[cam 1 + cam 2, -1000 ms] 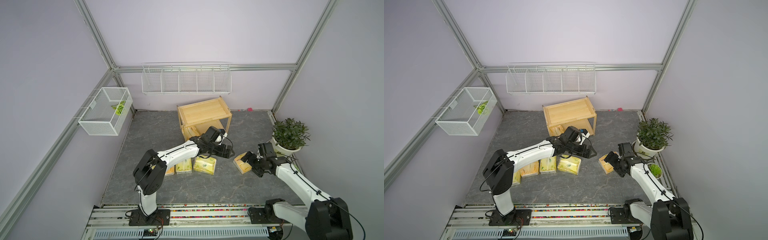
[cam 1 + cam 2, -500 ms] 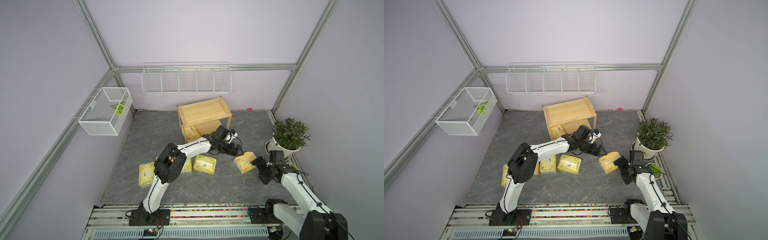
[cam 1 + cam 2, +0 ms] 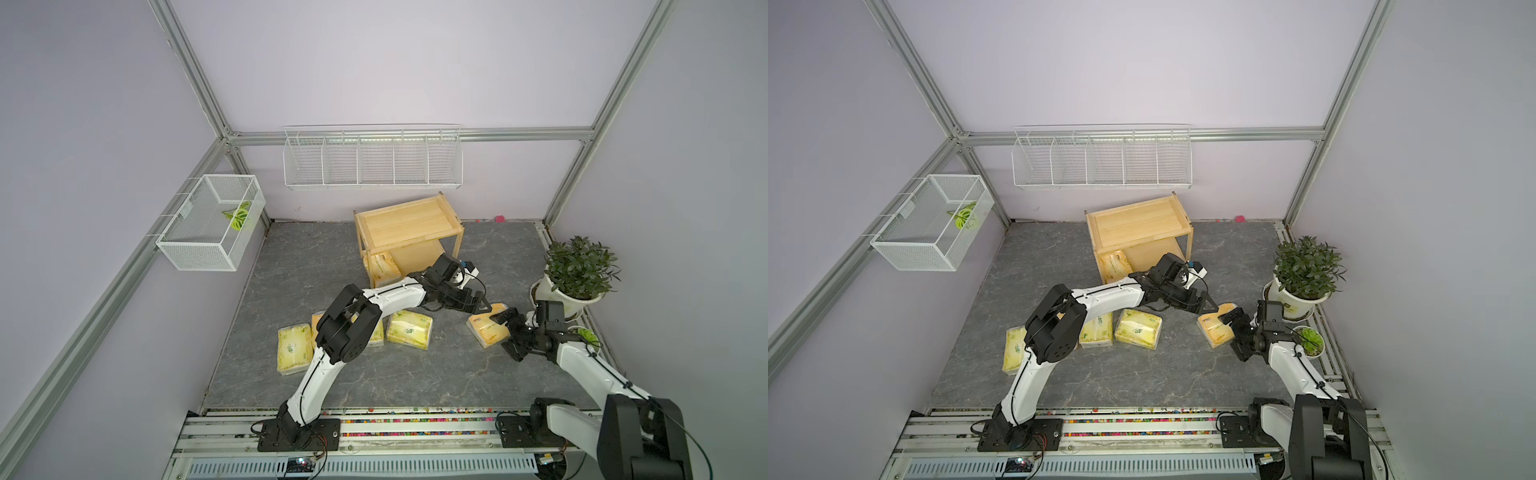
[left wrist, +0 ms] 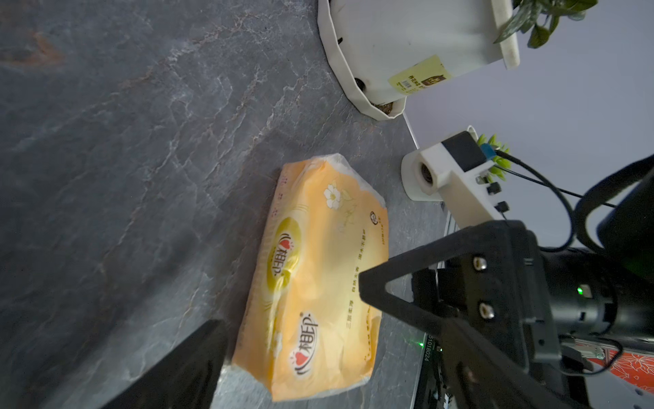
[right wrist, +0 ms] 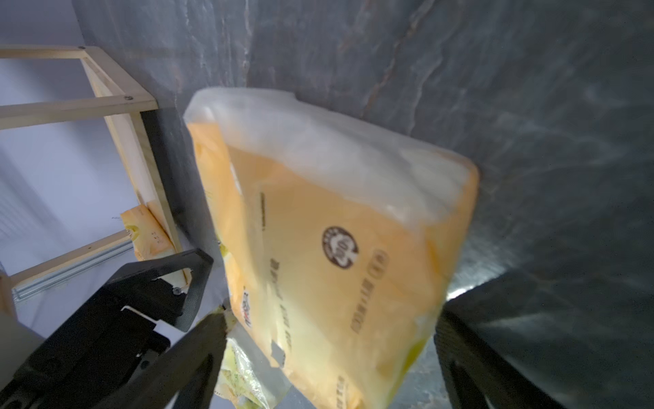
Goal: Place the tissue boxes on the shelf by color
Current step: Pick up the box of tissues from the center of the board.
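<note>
An orange tissue pack [image 3: 485,332] lies flat on the counter [image 3: 332,257], right of centre. The right pincer [image 3: 506,336], spread wide and holding nothing, straddles its near right end. The left pincer [image 3: 482,306], also wide open and empty, hangs at its far left corner. Another orange pack [image 3: 384,268] sits in the wooden shelf's [image 3: 405,222] lower tier

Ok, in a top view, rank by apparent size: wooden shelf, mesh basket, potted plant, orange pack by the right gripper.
Largest: mesh basket and shelf, too alike to rank.
Then potted plant.
Smallest: orange pack.
</note>
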{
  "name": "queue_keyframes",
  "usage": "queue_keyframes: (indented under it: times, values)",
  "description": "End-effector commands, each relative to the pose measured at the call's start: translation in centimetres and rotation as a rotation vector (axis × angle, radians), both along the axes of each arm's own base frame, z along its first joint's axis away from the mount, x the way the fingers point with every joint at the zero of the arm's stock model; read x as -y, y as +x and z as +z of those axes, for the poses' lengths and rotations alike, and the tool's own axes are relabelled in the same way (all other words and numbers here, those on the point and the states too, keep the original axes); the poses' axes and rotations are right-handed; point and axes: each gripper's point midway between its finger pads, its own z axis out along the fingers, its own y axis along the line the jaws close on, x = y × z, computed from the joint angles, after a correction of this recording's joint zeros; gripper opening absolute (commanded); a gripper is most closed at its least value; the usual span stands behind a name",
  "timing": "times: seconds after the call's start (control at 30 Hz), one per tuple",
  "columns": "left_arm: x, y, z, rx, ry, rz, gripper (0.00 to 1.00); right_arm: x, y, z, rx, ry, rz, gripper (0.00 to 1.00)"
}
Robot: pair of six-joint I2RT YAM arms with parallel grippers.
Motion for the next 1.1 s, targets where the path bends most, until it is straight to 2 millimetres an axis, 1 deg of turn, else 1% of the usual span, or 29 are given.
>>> queue_keyframes:
  times: [0.0, 0.27, 0.5, 0.63, 0.73, 0.93, 1.07]
  values:
    - [0.3, -1.1, -0.9, -0.030, -0.019, -0.031, 1.00, -0.4, -0.3, -1.2, -0.036, 0.027, 0.014, 0.97]
    - [-0.3, -2.8, -1.8, -0.060, -0.030, -0.040, 1.00, -1.6, 2.0, -1.2, -0.006, 0.102, 0.081, 0.97]
    - [-0.9, -4.0, -1.3, -0.072, -0.057, -0.025, 1.00, -1.8, 3.5, -0.9, 0.017, 0.117, 0.098, 0.97]
    - [-1.1, -4.1, -1.1, -0.067, -0.058, -0.008, 1.00, -1.9, 3.6, -0.8, 0.028, 0.126, 0.105, 0.97]
    - [-1.3, -4.3, -1.4, -0.073, -0.050, -0.007, 1.00, -2.4, 3.6, -0.6, 0.056, 0.157, 0.115, 0.95]
    - [-1.8, -4.5, -1.8, -0.077, -0.039, 0.000, 1.00, -3.5, 3.9, 1.1, 0.147, 0.240, 0.143, 0.89]
    - [-1.8, -4.4, -1.7, -0.072, -0.040, 0.003, 1.00, -3.7, 3.7, 1.9, 0.169, 0.255, 0.151, 0.85]
